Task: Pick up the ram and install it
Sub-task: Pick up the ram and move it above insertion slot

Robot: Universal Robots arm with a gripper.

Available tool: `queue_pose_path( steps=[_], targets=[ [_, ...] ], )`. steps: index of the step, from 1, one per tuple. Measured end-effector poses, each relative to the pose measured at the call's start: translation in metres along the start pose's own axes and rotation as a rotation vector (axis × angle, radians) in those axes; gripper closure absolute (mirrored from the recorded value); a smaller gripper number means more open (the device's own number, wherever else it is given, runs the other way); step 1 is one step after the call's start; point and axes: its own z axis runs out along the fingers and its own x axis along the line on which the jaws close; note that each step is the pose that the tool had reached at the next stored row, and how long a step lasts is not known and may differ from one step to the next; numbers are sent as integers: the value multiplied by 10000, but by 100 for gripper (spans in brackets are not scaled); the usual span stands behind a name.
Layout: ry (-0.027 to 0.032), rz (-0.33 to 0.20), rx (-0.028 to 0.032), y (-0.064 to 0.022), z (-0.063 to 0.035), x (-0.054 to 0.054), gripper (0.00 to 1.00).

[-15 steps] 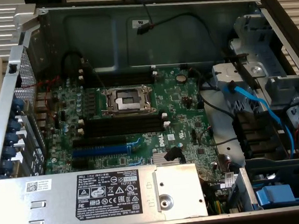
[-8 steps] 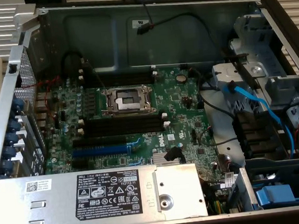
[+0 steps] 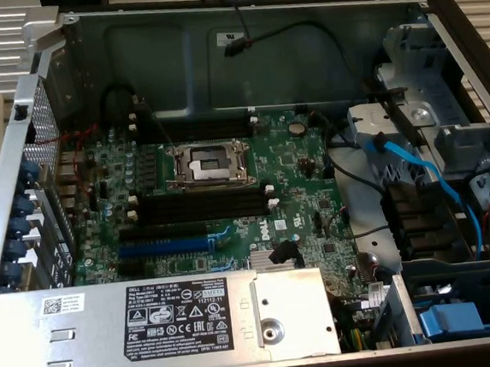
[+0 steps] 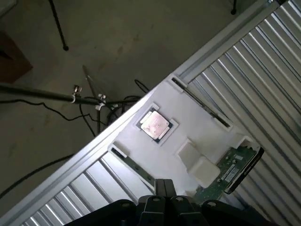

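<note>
In the wrist view my gripper (image 4: 164, 188) is shut with nothing between its fingers. It hangs above a white holder (image 4: 188, 122) on a ribbed metal table. Two thin ram sticks stand on edge in the holder, one (image 4: 133, 165) close to my fingertips and one (image 4: 201, 102) on the holder's far side. A square processor chip (image 4: 154, 124) lies between them. In the exterior view the open computer case shows the green motherboard (image 3: 295, 166) with its long black memory slots (image 3: 200, 206) standing bare beside the processor socket (image 3: 209, 163).
A green circuit board with a dark drive (image 4: 231, 168) lies at the holder's corner. A blue expansion slot (image 3: 160, 242), the grey power supply (image 3: 154, 320), blue cables (image 3: 433, 180) and the drive cage (image 3: 446, 131) crowd the case. Tripod legs and cables (image 4: 89, 99) lie on the floor.
</note>
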Motion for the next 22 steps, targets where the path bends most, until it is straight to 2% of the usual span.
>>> queue_pose_path(
  steps=[22],
  targets=[
    [-13, -3999, 18, 0, 0, 0, 90]
  ],
)
